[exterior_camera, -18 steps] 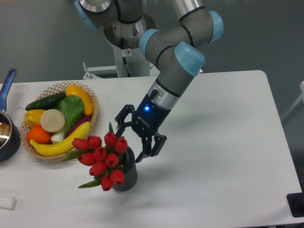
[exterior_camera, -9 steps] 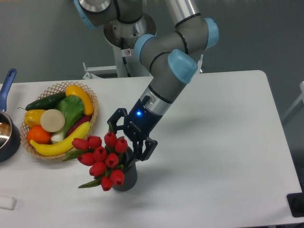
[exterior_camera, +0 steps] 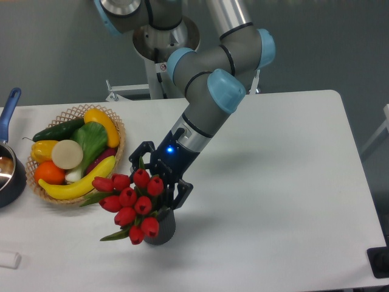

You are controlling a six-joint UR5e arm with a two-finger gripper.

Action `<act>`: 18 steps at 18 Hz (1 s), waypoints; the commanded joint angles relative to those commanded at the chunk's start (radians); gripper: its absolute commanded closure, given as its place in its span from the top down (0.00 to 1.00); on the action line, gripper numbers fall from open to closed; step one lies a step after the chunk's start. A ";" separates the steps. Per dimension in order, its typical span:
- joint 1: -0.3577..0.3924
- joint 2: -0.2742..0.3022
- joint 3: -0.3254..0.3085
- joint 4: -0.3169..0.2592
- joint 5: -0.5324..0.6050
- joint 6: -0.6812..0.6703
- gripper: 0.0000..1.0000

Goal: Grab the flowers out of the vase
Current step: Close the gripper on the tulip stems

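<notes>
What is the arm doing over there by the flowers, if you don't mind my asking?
The arm has brought its gripper down behind the flowers, a bunch of red tulips standing in the vase. The jaws are open around the top of the bunch, not yet closed on it. The flowers have not been lifted. A wicker basket of fruit and vegetables sits to the left.

I see the flowers (exterior_camera: 132,204) in the vase (exterior_camera: 163,229) at lower centre, gripper (exterior_camera: 159,180) just behind, wicker basket (exterior_camera: 115,143) at left.
</notes>
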 joint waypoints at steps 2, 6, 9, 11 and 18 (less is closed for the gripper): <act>0.000 0.000 0.002 0.000 -0.002 0.000 0.81; 0.000 0.003 0.002 0.000 -0.011 0.000 0.60; 0.003 0.006 0.002 0.000 -0.012 0.000 0.49; 0.008 0.008 0.002 0.000 -0.012 0.000 0.48; 0.034 0.014 0.003 0.000 -0.100 0.000 0.46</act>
